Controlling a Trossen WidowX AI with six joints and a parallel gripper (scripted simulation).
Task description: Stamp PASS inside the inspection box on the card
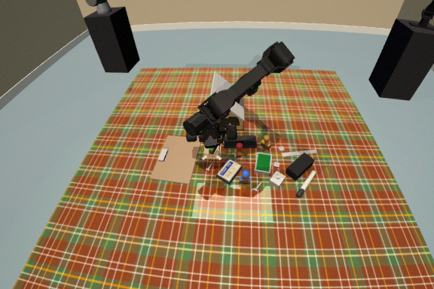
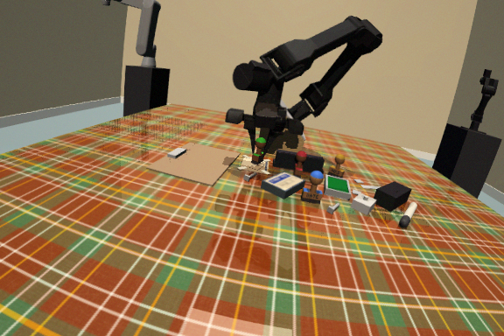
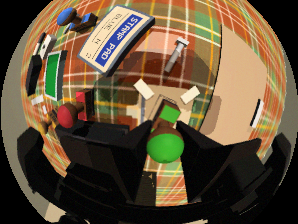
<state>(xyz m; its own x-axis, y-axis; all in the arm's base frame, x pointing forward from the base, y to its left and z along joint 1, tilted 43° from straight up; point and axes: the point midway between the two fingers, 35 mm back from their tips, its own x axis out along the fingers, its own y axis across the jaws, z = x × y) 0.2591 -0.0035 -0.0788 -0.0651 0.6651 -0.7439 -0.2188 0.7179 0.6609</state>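
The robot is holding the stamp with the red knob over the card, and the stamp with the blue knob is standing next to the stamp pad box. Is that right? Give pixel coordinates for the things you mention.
Not quite: the stamp in the robot's hand (image 3: pixel 164 124) has a green knob (image 2: pixel 261 142) (image 3: pixel 165 148), as the wrist view shows. The rest is right.

"STAMP PAD" stands on the pad lid (image 1: pixel 229 171) (image 2: pixel 283 184) (image 3: pixel 116 39); apparently "DATE" on the blue-knobbed stamp (image 1: pixel 245 177) (image 2: pixel 312 189) (image 3: pixel 76 20).

Most of the card (image 1: pixel 214 154) (image 2: pixel 250 163) (image 3: pixel 181 115), hidden beneath the green-knobbed stamp (image 1: pixel 211 150) (image 2: pixel 259 150) (image 3: pixel 165 145), its box lettering too small to tell
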